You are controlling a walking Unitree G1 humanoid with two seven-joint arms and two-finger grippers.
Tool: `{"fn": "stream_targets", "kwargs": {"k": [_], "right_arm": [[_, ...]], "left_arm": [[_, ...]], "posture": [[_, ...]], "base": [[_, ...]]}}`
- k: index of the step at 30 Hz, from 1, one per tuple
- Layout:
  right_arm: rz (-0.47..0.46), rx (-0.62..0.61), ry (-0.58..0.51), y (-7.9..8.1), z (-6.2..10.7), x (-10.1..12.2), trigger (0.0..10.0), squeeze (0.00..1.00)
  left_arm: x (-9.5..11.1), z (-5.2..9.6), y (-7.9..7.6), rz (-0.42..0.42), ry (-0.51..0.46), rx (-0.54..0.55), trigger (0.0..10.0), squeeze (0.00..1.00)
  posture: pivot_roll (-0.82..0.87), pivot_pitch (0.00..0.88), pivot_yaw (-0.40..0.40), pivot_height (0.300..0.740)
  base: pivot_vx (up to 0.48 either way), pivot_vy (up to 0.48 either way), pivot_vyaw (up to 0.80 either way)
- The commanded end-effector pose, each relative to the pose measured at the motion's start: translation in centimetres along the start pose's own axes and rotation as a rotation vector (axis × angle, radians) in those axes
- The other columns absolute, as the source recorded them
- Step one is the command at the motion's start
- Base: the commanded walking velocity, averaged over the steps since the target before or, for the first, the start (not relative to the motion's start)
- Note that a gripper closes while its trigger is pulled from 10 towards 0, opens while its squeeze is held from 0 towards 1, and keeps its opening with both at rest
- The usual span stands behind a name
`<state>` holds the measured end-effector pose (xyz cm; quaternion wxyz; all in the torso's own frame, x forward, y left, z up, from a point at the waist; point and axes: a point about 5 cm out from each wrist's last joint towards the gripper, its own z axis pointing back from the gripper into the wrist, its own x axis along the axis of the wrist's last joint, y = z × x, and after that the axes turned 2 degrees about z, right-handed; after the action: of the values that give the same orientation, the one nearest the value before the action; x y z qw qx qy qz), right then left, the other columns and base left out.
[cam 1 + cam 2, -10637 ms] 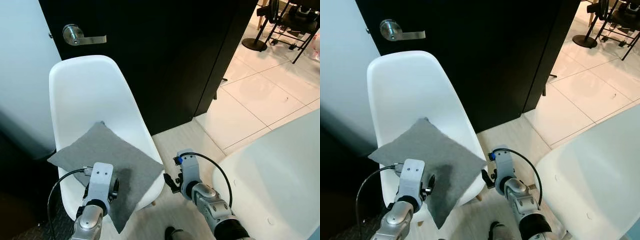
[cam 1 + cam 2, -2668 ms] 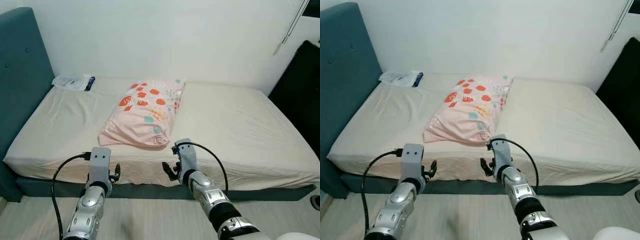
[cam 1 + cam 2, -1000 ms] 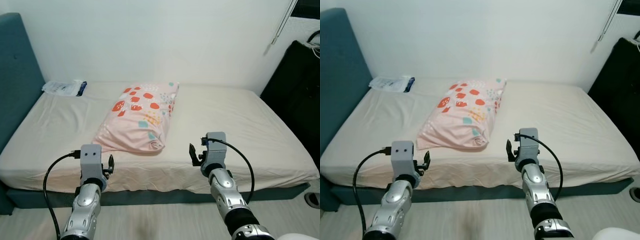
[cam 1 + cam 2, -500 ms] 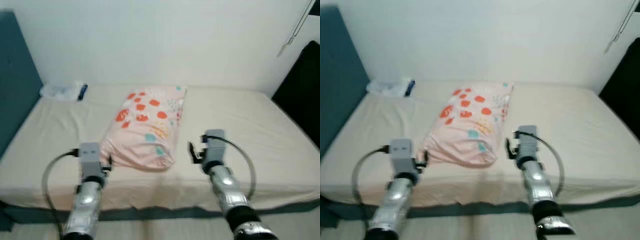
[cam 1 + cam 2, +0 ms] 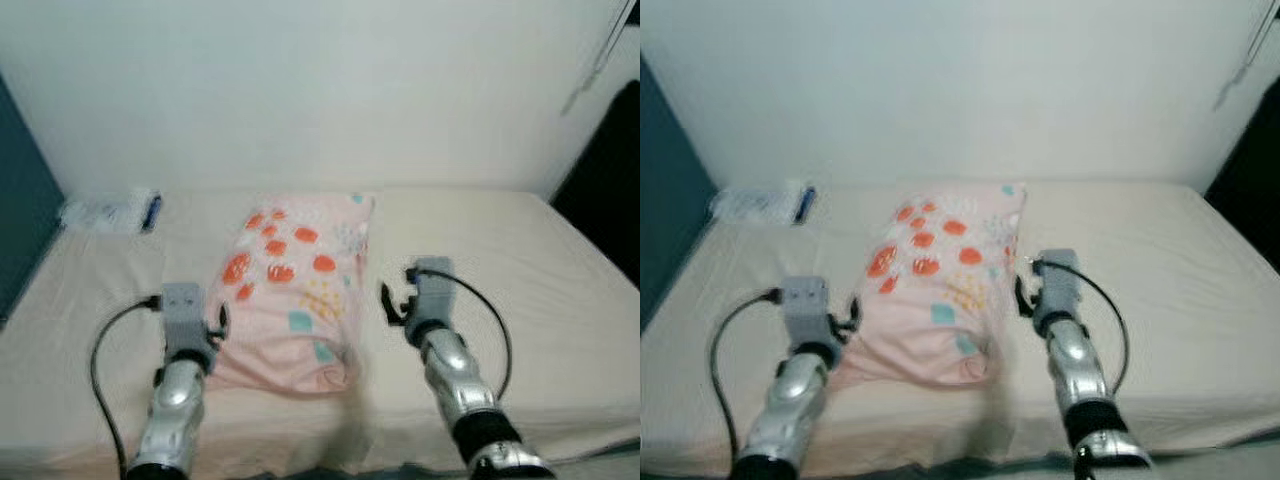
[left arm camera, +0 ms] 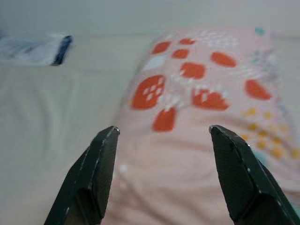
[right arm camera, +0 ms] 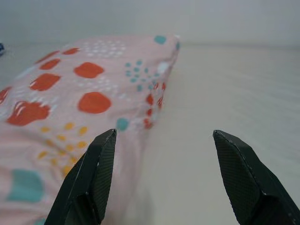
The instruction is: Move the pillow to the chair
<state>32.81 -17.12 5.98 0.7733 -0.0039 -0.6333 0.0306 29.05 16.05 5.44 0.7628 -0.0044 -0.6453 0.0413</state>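
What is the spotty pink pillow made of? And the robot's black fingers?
The pillow looks like soft matte printed cloth: it sags and wrinkles at its edges. The left gripper fingers look like hard black plastic with a fine textured surface, though rubber pads are possible.

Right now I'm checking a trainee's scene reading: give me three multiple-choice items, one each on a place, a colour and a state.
1. Where does the pillow lie?
A. on the bed
B. on the floor
C. on a chair

2. What is the pillow's ground colour?
A. grey
B. pink
C. green

3. How do the two grippers stand?
A. both shut on the pillow
B. left shut, right open
C. both open, holding nothing

Answers: 1 A, the pillow rests on the bed. 2 B, pink with red, teal and yellow marks. 3 C, the left gripper and the right gripper have fingers spread apart, with the pillow ahead of them.
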Motion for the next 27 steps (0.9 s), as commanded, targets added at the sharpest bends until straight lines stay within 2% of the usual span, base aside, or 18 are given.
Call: {"fn": "stream_targets", "kwargs": {"k": [1,27], "right_arm": [[-0.015,0.013,0.014,0.57,-0.02,-0.23,10.0,0.00],[-0.018,0.013,0.025,0.77,-0.05,-0.36,10.0,0.00]], "left_arm": [[-0.66,0.34,0.69,0.005,0.025,0.017,10.0,0.00],[-0.62,0.20,0.31,-0.011,0.027,-0.011,10.0,0.00]], "posture": [[0.04,0.000,-0.065,0.723],[0.04,0.000,-0.061,0.723]], "base": [[0.000,0.000,0.00],[0.000,0.000,0.00]]}}
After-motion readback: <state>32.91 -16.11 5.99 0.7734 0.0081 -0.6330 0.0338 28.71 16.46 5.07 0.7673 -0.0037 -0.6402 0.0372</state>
